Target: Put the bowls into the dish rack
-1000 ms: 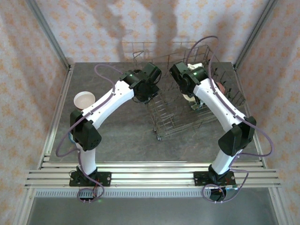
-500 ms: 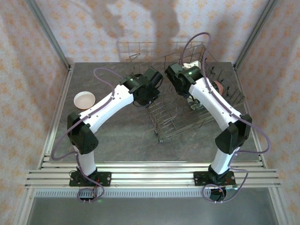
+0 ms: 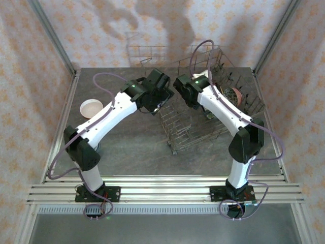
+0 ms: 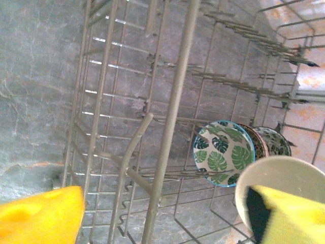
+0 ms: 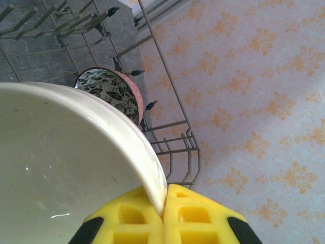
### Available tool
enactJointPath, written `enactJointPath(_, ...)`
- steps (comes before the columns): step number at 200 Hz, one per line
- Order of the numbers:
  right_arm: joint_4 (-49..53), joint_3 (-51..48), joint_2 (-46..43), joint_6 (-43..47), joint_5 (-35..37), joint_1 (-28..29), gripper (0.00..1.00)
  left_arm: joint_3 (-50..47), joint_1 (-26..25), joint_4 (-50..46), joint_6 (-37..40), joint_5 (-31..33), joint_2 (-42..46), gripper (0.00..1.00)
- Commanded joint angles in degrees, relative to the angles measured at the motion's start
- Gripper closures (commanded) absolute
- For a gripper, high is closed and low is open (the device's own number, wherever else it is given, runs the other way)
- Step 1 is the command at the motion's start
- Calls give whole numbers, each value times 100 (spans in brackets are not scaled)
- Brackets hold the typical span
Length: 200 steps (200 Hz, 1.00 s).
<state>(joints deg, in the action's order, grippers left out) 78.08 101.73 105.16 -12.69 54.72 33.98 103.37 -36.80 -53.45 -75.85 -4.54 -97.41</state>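
One white bowl (image 5: 61,168) pinched by its rim in the right end effector (image 5: 165,203), over the dish rack (image 3: 195,127). Left end effector (image 4: 162,218) jaws wide, above the rack. Green-leaf bowl (image 4: 223,152) stands among the tines. Pink bowl (image 3: 91,108) on the table (image 3: 127,142), well apart from the rack.

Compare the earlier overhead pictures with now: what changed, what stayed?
The left gripper and right gripper stayed at the dish rack; the left is open, the right shut on the white bowl. The rack and the pinkish bowl on the table stayed put.
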Motion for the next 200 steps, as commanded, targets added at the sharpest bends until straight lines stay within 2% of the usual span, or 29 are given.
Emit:
enactJointPath(1,-197,-114,71,38,685,20,100,-216,119,119,398,76,311,7)
enactJointPath(43,-399,-350,249,143,995,21,100,-540,450,2,1089,-39,787,5)
enactJointPath(87,-339,-347,462,126,1388,133,100,-872,810,-260,1759,221,1337,5)
enactJointPath(135,169,-268,776,-290,1931,144,100,-1176,1216,-452,2254,234,1758,4)
enactJointPath(176,1084,-122,1108,-1133,2187,144,100,-1309,1569,-674,2675,267,1985,1)
enactJointPath(200,2035,164,1434,-2099,2359,151,100,-1444,1692,-697,2816,336,2144,1)
